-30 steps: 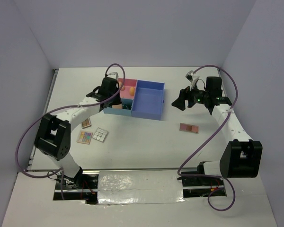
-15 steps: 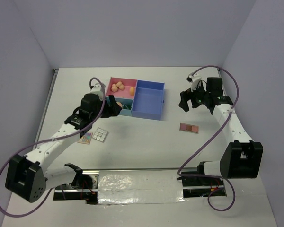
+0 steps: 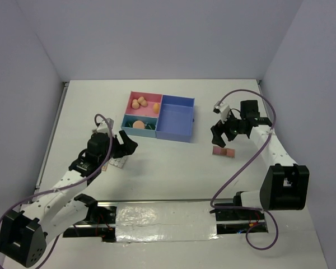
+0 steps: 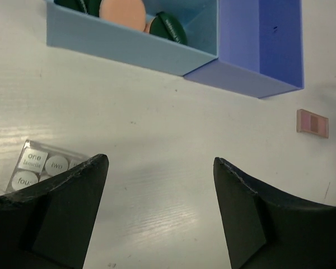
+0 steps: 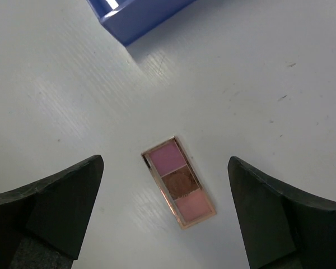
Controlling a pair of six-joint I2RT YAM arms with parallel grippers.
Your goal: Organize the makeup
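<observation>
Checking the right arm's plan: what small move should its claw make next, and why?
Probably lower the right claw straight down: it hangs open above the rectangular pink three-pan eyeshadow palette, which lies on the white table roughly centred beneath it, not yet gripped.

Soft, even white light is falling from above, making the table (image 3: 173,168) bright and slightly bluish. Faint, short shadows are lying beside the tray (image 3: 175,137). Glare is streaking the shiny tape (image 3: 162,216) at the near edge and the tabletop in both wrist views. There, the dark fingers (image 4: 56,218) are showing sharp close to the lens, and so is the palette (image 5: 179,180).
</observation>
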